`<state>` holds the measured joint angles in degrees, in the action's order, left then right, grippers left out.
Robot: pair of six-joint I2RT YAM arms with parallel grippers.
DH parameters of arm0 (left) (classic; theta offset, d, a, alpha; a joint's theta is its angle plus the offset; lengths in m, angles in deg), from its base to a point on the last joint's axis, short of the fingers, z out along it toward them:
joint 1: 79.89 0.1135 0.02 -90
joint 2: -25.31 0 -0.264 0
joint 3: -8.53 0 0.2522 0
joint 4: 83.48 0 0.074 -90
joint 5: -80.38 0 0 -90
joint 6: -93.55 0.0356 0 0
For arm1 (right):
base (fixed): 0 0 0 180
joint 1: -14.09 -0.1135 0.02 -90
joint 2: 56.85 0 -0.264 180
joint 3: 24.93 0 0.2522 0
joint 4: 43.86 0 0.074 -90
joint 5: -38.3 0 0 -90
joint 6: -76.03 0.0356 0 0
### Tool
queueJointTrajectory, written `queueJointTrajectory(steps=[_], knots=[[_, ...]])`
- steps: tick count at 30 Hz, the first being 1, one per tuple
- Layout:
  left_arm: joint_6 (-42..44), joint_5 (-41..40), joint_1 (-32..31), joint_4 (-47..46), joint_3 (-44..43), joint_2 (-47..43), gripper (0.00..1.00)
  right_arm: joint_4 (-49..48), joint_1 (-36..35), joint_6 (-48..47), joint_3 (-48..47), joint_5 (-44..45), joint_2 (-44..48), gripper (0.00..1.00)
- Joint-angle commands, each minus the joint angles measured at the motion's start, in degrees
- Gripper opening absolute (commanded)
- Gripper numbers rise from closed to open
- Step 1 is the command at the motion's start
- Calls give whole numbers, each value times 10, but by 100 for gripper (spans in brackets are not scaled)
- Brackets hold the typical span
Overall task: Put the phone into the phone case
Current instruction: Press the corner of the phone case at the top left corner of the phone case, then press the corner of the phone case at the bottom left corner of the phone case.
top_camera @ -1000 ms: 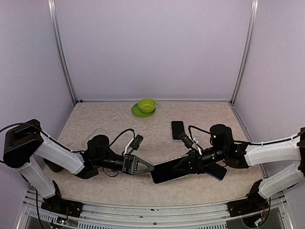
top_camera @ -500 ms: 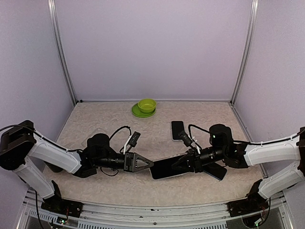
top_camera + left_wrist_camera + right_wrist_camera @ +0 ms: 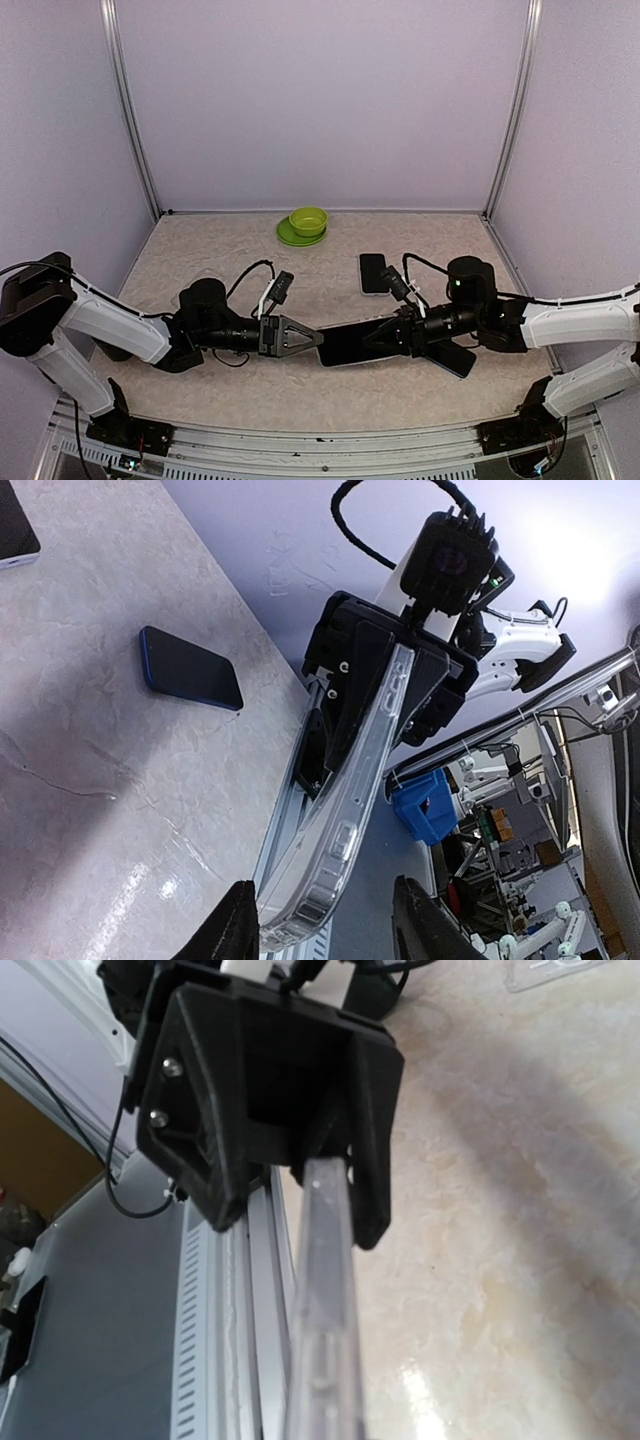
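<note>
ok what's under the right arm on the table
A dark blue phone lies on the table below the right arm, whose claw grips the clear case. From above the arm covers part of it; the left wrist view shows it whole.

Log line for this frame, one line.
right gripper: shut on phone case | left gripper: jaws open, flanking case's free end | phone: in the case

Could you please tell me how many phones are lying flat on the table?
2. A black phone lies beyond the right arm; a dark blue phone lies nearer, partly under it. The clear phone case held aloft looks dark inside and may hold a third.
</note>
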<state>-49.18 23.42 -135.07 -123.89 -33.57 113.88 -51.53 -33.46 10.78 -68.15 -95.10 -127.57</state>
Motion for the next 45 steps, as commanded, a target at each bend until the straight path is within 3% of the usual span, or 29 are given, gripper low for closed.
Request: queueJointTrajectory(steps=[1, 11, 23, 28, 38, 40, 45], knots=[[-7, 19, -8, -35, -3, 11, 46, -36, -5, 11, -15, 5, 28, 3], [-15, 24, -21, -57, -6, 31, 49, -57, -5, 26, -10, 16, 39, 3], [-21, 33, -29, -67, -18, 51, 43, -63, -4, 37, -12, 51, 47, 3], [-29, 38, -29, -78, -20, 60, 33, -55, -3, 31, -16, 54, 46, 3], [-36, 35, -27, -77, -28, 66, 0, -16, -3, 2, -30, 68, 28, 2], [-35, 32, -25, -75, -27, 63, 0, -14, -3, 0, -30, 68, 28, 2], [-24, 30, -17, -59, -20, 54, 30, -14, -3, 2, -28, 66, 33, 2]])
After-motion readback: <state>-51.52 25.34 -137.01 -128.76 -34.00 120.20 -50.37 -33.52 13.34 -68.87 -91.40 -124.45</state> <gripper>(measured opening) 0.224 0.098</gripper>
